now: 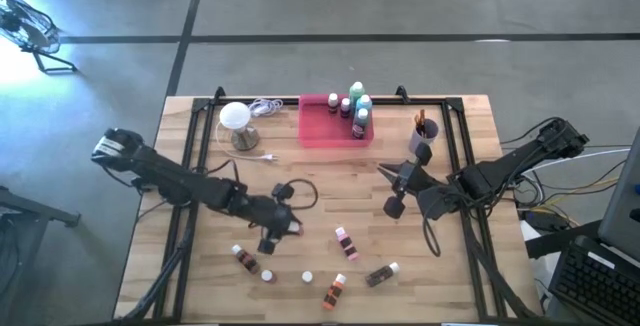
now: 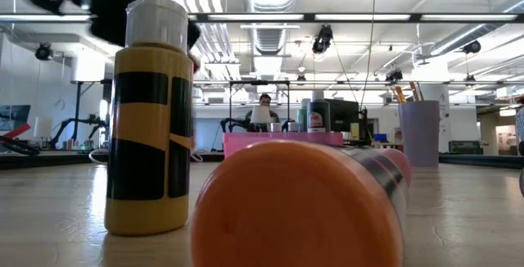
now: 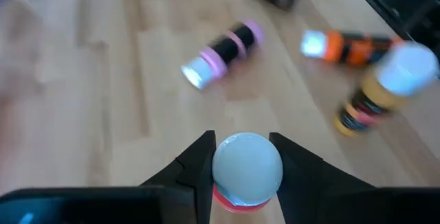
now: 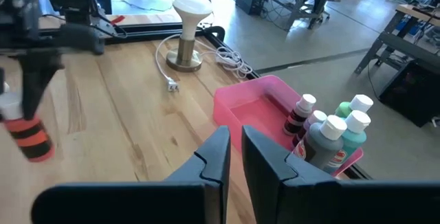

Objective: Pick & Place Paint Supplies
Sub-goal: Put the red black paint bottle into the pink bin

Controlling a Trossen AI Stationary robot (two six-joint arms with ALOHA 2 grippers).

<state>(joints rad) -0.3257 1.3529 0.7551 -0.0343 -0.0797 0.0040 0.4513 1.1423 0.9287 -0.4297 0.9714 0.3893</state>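
While the red bottle [image 3: 244, 183] is sitting clamped by its white cap between the left gripper [image 3: 242, 172] fingers, mid-table, you're looking at a task that's roughly half done, by my read.

Done so far: the pink tray [image 1: 322, 134] at the far edge is holding a cluster of bottles [image 1: 354, 109], a dark-red one, a dark purple one and the bigger green and blue ones, all upright in its right end. The purple cup [image 1: 422, 138] just beside the tray is holding what look like brush handles; I can't tell how many.

Left: six are still lying or standing on the near half of the table: the brown bottle [image 1: 244, 258], two small white-capped ones [image 1: 268, 276] upright, the orange bottle [image 1: 334, 290], the pink-banded bottle [image 1: 346, 243] and a dark one [image 1: 381, 275].

The right gripper [image 4: 235, 157] is hovering near the cup, looking toward the tray, jaws nearly together with only a thin gap and nothing in them.

The globe lamp [image 1: 236, 124] and its cord are sitting left of the tray; leave those out.

You're probably looking at seven more placements, counting the one in hand.
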